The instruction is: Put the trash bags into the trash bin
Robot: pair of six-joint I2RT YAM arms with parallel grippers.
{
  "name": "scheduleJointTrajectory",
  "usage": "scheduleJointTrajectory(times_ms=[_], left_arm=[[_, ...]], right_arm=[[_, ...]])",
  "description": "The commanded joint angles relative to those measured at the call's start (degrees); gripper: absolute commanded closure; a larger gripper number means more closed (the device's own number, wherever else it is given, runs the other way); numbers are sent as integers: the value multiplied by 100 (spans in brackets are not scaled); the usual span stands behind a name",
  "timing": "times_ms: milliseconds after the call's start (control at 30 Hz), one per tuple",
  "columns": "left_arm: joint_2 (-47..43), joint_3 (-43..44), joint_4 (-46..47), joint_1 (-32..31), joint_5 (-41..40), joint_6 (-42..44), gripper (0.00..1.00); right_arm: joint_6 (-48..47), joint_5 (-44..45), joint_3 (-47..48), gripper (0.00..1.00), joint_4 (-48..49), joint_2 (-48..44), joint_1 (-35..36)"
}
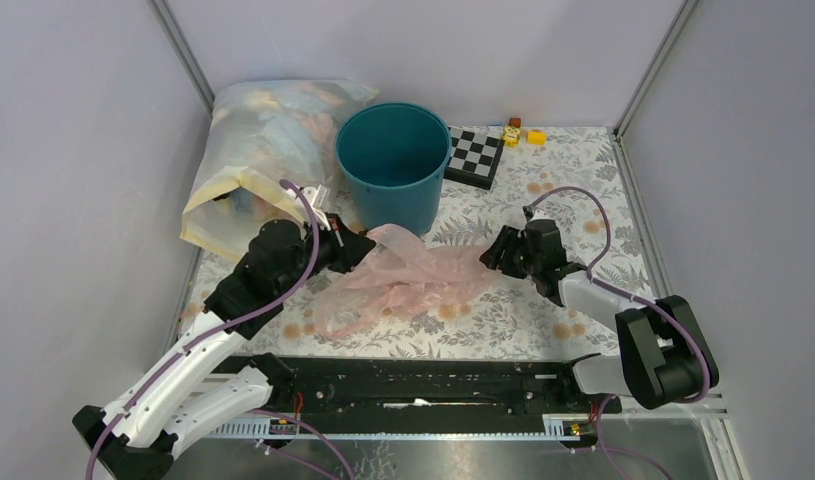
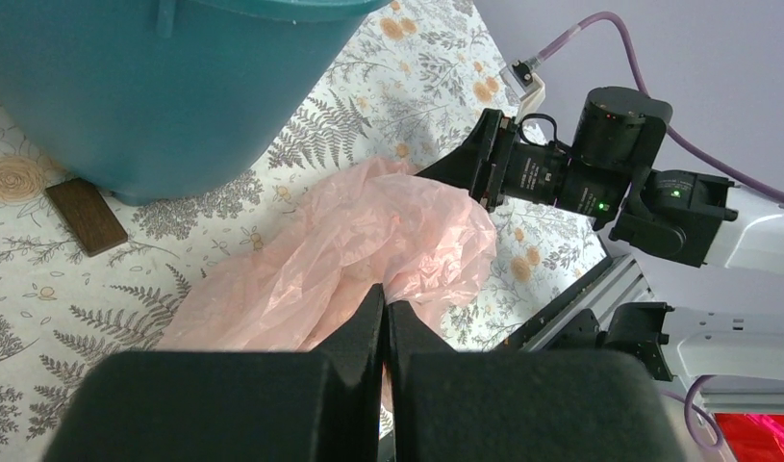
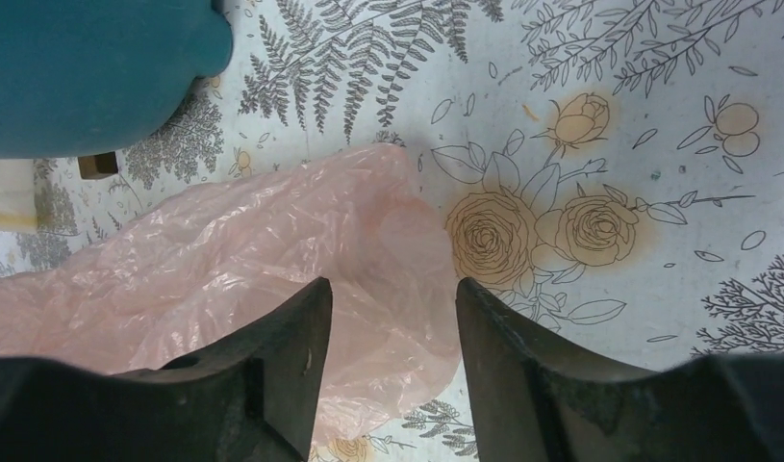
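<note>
- A thin, crinkled pale pink translucent plastic film bag (image 1: 403, 278) lies spread across the middle of the floral-printed tablecloth (image 1: 543, 320), just in front of the round teal-blue plastic bin (image 1: 355, 180).
- The left gripper (image 1: 368, 248) sits at the bag's far left edge. Its two black fingers (image 2: 359, 327) are pressed together, with a sliver of pink film pinched in the seam.
- The right gripper (image 1: 488, 255) is low over the cloth at the bag's right end. Its fingers (image 3: 291, 356) stand spread, with loose film lying between them.
- The bin stands upright beyond the bag and between the two grippers, its mouth facing up with open air above the rim.
- A large clear sack with yellowish edges (image 1: 253, 150), stuffed with bags, leans at the left wall. It is against the bin's left side and close behind the left arm's wrist.
- A small dark brown wooden block (image 2: 88, 217) lies on the cloth just beside the bin's base.
- A black-and-white checkerboard tile (image 1: 475, 157) lies right of the bin, with small yellow blocks (image 1: 533, 137) beyond it near the back wall.
- Grey walls close the left, back and right sides, and a black rail (image 1: 413, 385) runs along the near edge.
- The widest bare cloth lies to the right of the bag.
</note>
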Motion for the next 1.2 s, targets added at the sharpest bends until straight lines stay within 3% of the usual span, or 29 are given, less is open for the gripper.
scheduleJointTrajectory(times_ms=[0,167,233,333,500,667,967,1167], left_arm=[[-76,-37,225,28,62,28,100],[-110,56,117,28,-19,36,100],[-167,226,-103,28,-261,75,100],[-316,618,-524,28,-811,180,100],[-443,1175,-1197,28,-1578,289,100],[-389,1152,-1500,28,-2144,177,100],[-44,938,-1259,28,-1887,15,100],[584,1093,-1341,82,-2030,-106,100]], right_arm=[[157,-446,-106,45,596,188,-132],[341,-831,-164,92,714,-49,-282],[341,-749,-89,100,372,-328,-370],[313,-122,106,100,-470,-910,-463],[309,1913,685,100,-2386,-1939,-469],[324,3285,1238,100,-3561,-2543,-471],[121,2411,2629,100,-4950,-2668,-467],[322,2499,3761,99,-6320,-1694,-466]])
